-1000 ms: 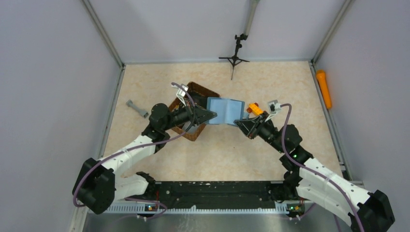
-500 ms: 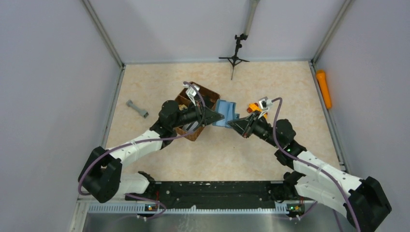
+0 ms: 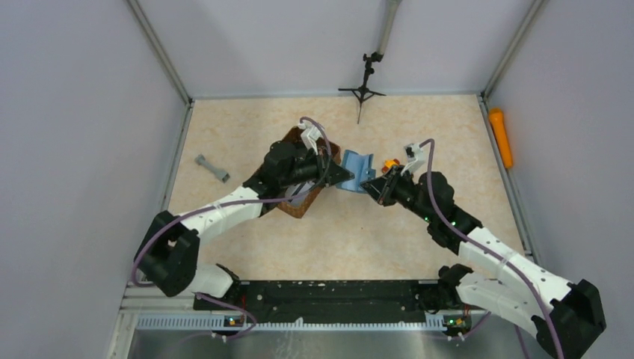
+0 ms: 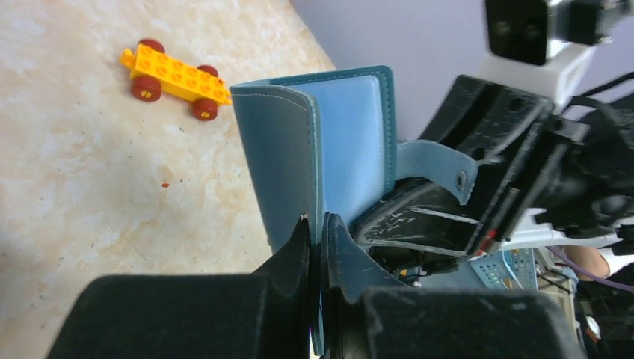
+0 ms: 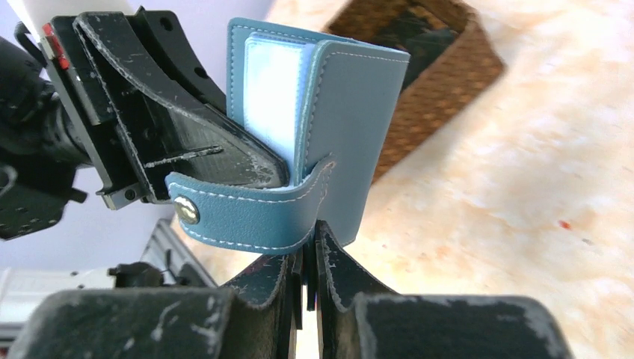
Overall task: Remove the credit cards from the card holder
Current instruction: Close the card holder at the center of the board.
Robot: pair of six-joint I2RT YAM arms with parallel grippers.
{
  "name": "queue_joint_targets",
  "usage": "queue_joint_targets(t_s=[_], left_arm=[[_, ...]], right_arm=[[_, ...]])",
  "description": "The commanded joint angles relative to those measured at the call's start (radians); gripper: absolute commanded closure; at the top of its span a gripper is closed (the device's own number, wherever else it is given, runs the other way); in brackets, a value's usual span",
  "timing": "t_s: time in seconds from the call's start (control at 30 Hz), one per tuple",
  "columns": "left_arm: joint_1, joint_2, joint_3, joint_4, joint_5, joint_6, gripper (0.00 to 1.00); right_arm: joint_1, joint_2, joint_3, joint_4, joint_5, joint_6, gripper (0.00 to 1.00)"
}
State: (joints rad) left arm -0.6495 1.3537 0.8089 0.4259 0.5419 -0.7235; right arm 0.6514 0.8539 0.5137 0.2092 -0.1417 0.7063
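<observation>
Teal card holder [image 3: 354, 171]: strap [image 5: 247, 217], seemingly unsnapped, wrist- and top-visible.

The left gripper [image 4: 318, 224] is pinching the near flap of the half-folded holder [image 4: 288, 149] — the right gripper [image 4: 389, 217] is crowding the holder's right side, a yellow car [image 4: 176, 78] lying off its right.
</observation>
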Motion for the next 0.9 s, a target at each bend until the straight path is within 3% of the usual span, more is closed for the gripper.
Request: queue_joint_targets(t_s=[0.0, 0.17, 0.37, 0.43, 0.63, 0.87], left_arm=[[-0.011, 0.15, 0.11, -0.134, 0.072, -0.001, 1.0], [-0.022, 0.289, 0.184, -0.209, 0.096, 0.003, 0.93], [-0.081, 0.366, 0.236, -0.254, 0.061, 0.056, 0.62], [-0.093, 0.396, 0.254, -0.264, 0.074, 0.063, 0.54], [-0.096, 0.395, 0.257, -0.292, 0.021, 0.081, 0.42], [-0.096, 0.281, 0.221, -0.387, -0.214, 0.163, 0.34]], right_arm=[[0.001, 0.017, 0.163, -0.318, 0.137, -0.024, 1.0], [0.001, 0.095, 0.255, -0.553, 0.226, -0.056, 1.0], [0.001, 0.22, 0.311, -0.715, 0.329, -0.128, 1.0], [0.001, 0.256, 0.319, -0.739, 0.355, -0.144, 0.95], [0.001, 0.324, 0.314, -0.719, 0.353, -0.18, 0.69], [0.0, 0.35, 0.288, -0.602, 0.255, -0.188, 0.65]])
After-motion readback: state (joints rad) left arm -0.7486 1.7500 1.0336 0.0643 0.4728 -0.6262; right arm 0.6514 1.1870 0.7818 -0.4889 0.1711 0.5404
